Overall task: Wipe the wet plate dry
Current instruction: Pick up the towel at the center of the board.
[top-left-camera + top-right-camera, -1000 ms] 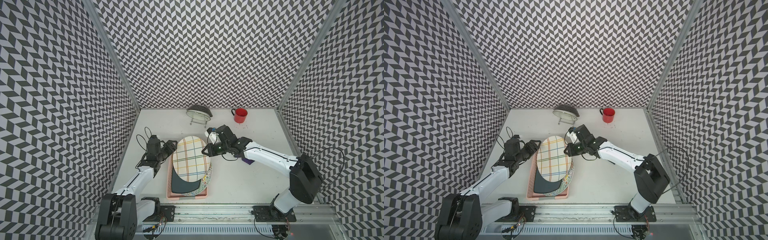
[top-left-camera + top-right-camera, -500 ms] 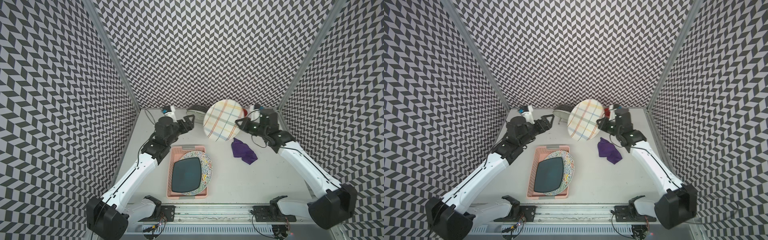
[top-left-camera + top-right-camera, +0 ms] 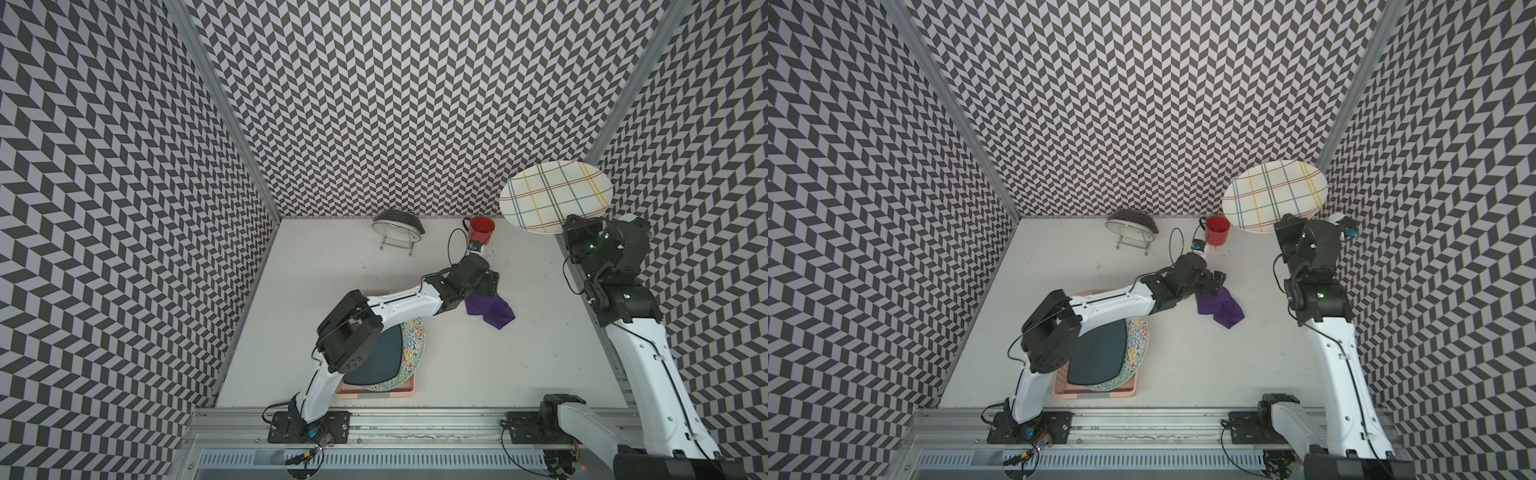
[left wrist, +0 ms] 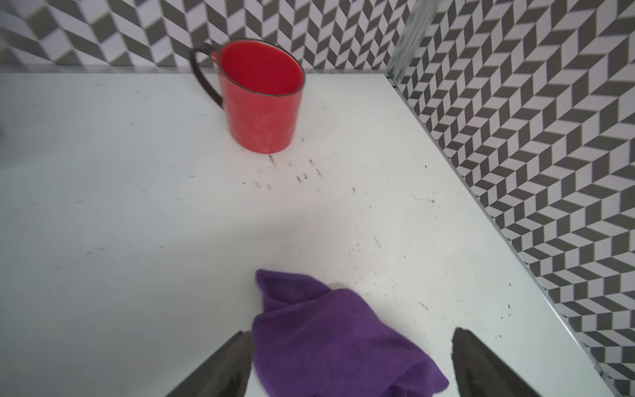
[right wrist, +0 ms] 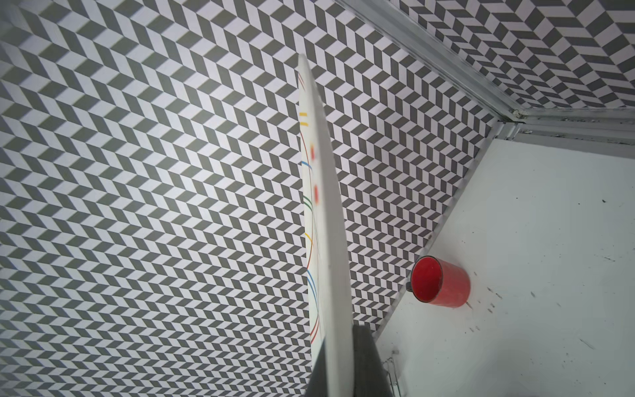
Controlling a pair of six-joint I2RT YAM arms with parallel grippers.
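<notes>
**Step in hand: pick up the cloth with the left hand**

1. The left hand (image 4: 350, 347) is released, with jaws spread wide and nothing held. Its fingers (image 4: 226, 364) stand on either side of the near end of the purple cloth (image 4: 336, 337), well above the bench (image 4: 137, 223). The tips do not touch the bench.
2. Lower the hand until the tips reach the surface. Close on the bunched middle of the cloth, not on a loose corner. A thin fold is likely to slip out and would leave too little pad for wiping.
3. Lift straight up. The red mug (image 4: 264, 99) stands well apart toward the back wall, so a vertical lift should clear it. Do not sweep toward it.
4. The right hand (image 5: 340, 347) is clenched on the rim of the plaid plate (image 3: 555, 201). The plate is raised in the air near the back right corner, well apart from the cloth. In both top views its patterned face tilts upward.
5. A rim pinch on a wet plate is judged slippery. Wipe with light pressure, directed toward the gripped edge rather than away from it.
6. The left elbow hangs over the pink tray (image 3: 374, 395) of stacked dishes (image 3: 411, 353). Carry the cloth high on the way to the plate
</notes>
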